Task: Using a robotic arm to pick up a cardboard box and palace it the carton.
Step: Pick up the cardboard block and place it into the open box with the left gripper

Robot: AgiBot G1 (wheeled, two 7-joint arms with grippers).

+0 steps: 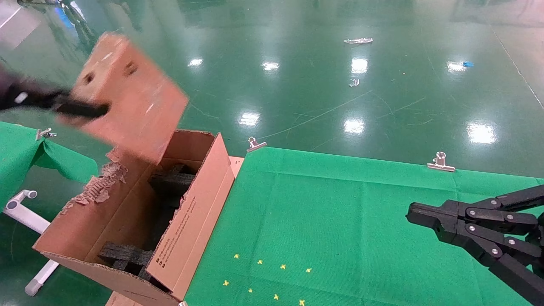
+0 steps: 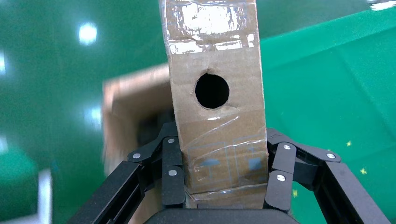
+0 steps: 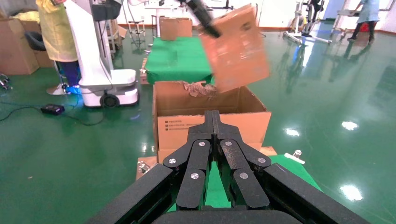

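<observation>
My left gripper (image 1: 83, 110) is shut on the small brown cardboard box (image 1: 127, 93) and holds it tilted in the air above the far end of the open carton (image 1: 189, 225). In the left wrist view the fingers (image 2: 172, 172) clamp both sides of the taped box (image 2: 215, 56), which has a round hole. Black foam pieces (image 1: 170, 182) lie inside the carton. The right wrist view shows the box (image 3: 238, 46) above the carton (image 3: 187, 126). My right gripper (image 1: 414, 212) is shut and empty over the green table at the right; it also shows in the right wrist view (image 3: 212, 116).
The carton stands against the left edge of the green-cloth table (image 1: 340, 221), whose cloth is held by metal clips (image 1: 440, 163). Yellow marks (image 1: 263, 276) dot the cloth. A second green table (image 1: 17, 153) is at far left. A person (image 3: 56, 32) and white robot base (image 3: 102, 70) stand beyond.
</observation>
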